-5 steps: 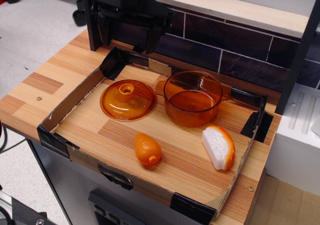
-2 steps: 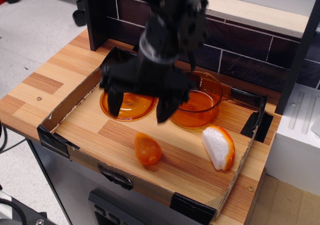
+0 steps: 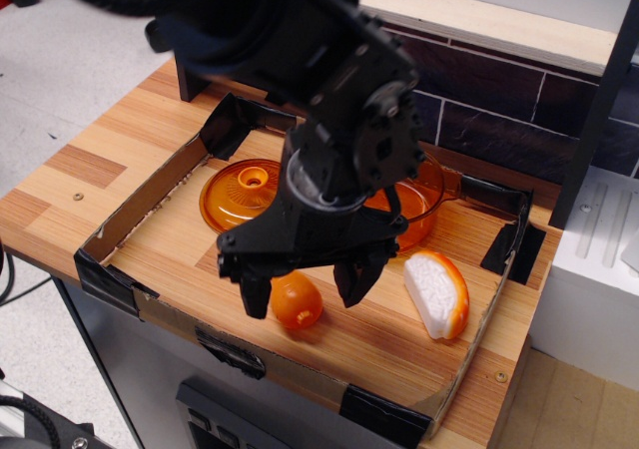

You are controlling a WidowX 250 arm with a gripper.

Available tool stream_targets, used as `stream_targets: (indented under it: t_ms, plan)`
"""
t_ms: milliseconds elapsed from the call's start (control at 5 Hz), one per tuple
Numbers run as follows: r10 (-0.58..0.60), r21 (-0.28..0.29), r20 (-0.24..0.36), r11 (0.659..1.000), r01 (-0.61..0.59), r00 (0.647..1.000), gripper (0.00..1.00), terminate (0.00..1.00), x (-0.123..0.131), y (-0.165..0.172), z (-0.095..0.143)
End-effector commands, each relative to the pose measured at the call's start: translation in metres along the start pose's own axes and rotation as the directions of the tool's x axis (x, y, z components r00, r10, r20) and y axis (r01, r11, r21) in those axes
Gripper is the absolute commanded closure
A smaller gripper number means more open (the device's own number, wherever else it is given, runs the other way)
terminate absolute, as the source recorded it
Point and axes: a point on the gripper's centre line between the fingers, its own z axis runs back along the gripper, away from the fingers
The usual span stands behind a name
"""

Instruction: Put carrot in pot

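Now that the gripper (image 3: pixel 304 291) has dropped from the back of the tray, fingers spread & holding nothing, carrot (image 3: pixel 296 302) sits between them; pot's behind. Next, prob. the grab.

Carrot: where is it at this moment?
The carrot lies on the tray's wooden floor near the front edge, between the open jaws of the gripper, left of the white wedge.
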Motion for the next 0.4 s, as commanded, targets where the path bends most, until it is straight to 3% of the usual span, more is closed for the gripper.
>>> stream_targets:
  t_ms: [0,200]
  plan:
    - [0.044,-0.1,0.01,0.994,-0.043,0.999,0.0,0.0,0.0139,-0.0125,0.0002]
    - [0.049,-0.084,-0.013,0.995,-0.05,0.999,0.0,0.0,0.0175,-0.0138,-0.0054]
